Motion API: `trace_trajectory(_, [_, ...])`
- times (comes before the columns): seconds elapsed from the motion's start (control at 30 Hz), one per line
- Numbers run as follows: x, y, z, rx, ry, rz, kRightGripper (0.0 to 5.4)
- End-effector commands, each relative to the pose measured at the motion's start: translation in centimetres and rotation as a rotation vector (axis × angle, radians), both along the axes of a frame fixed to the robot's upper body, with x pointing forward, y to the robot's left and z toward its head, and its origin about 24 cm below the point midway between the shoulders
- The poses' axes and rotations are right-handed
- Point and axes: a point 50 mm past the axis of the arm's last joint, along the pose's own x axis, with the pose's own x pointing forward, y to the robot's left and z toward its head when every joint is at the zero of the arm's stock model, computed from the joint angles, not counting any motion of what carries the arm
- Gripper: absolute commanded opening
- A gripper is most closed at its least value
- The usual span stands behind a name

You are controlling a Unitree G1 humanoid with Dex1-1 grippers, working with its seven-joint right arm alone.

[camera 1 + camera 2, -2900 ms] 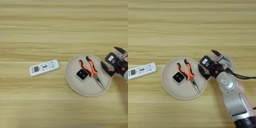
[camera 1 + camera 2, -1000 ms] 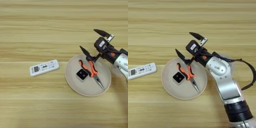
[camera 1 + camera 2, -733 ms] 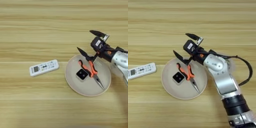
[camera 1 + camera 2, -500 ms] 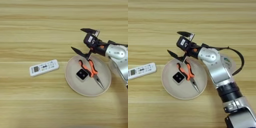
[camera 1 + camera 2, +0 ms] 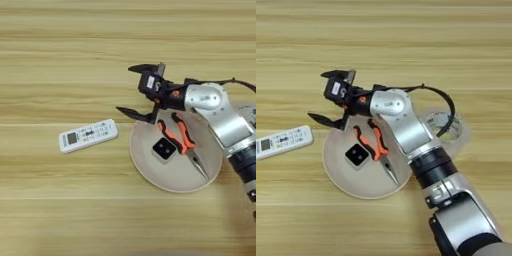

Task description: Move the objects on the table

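Since the earlier frames the right gripper [image 5: 137, 91] has swung left across the round cream plate [image 5: 150, 172] and now hovers over its upper-left rim, fingers [image 5: 131, 113] spread wide, holding nothing. Orange-handled pliers [image 5: 176, 137] and the small black block [image 5: 164, 148] lie on the plate. Left of it on the surface [image 5: 60, 60] rests the white remote [image 5: 88, 135]; the clear tape roll [image 5: 448, 125] sits behind the forearm.

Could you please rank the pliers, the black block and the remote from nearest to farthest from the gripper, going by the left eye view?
From the gripper:
1. Pliers: on the plate, handles just right of the lower finger.
2. Black block: on the plate, below the gripper.
3. Remote: on the table, off to the left.
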Motion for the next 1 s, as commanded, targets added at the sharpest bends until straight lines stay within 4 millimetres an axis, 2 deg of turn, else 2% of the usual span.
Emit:
trace_trajectory(0.03, [0.6, 2.1, 3.5, 0.049, -0.11, 0.063, 5.38])
trace_trajectory(0.33, [1.3, 5.2, 2.3, 0.032, -0.038, 0.131, 5.38])
trace_trajectory(0.63, [1.4, 6.8, -0.2, -0.022, 0.041, 0.194, 5.38])
trace_trajectory(1.0, [1.8, 7.6, -2.3, -0.067, 0.121, 0.189, 5.38])
